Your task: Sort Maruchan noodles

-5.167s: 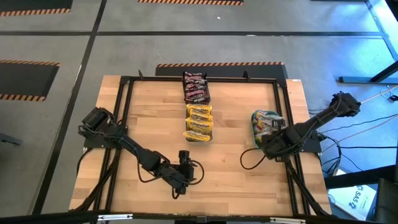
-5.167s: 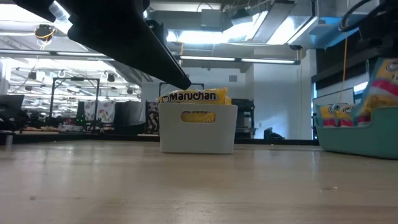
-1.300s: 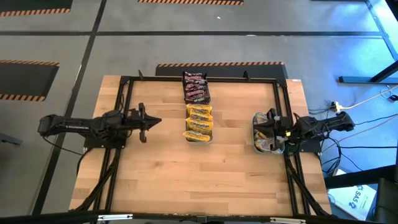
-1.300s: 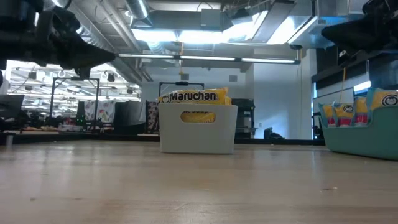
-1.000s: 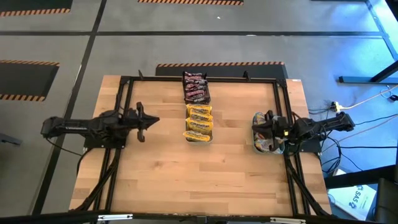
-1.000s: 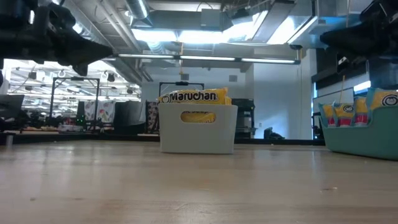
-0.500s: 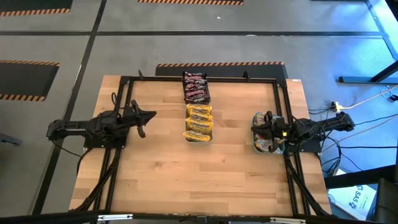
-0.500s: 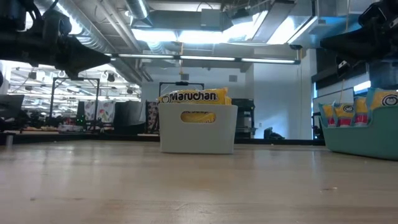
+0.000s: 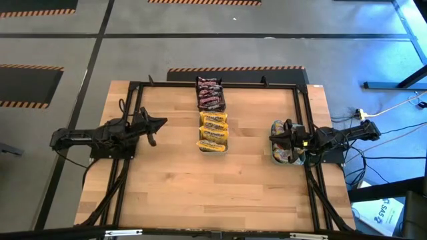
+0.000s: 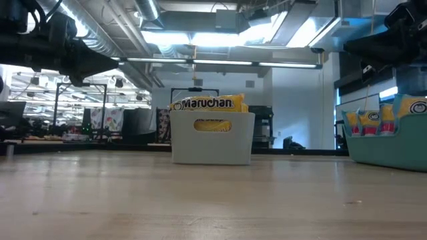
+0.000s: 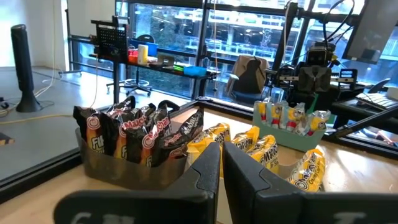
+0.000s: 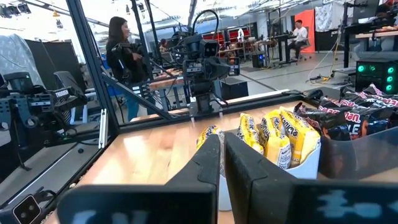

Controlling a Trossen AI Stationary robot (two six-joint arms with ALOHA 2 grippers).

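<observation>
The Maruchan noodles stand sorted in three bins. Dark brown-red packets [image 9: 209, 95] fill a dark bin at the far middle. Yellow packets [image 9: 213, 131] fill a white bin just in front of it. Orange-yellow packets [image 9: 287, 148] sit in a teal bin [image 10: 390, 148] at the right edge. My left gripper [image 9: 162, 123] hangs level and shut at the table's left side, holding nothing; its fingers [image 11: 208, 165] point toward the bins. My right gripper [image 9: 272, 138] hangs level and shut above the teal bin's left rim, also holding nothing.
A black frame [image 9: 213, 85] runs around the tabletop. The bare wooden top [image 9: 213, 193] spreads in front of the bins. In the right wrist view, people [image 12: 121, 56] stand in the room beyond the table.
My left gripper has turned at the wrist, its fingers swinging toward the far edge, while the arm has risen and folded back to the table's left side. It has closed. The packets and bins have kept their places.
</observation>
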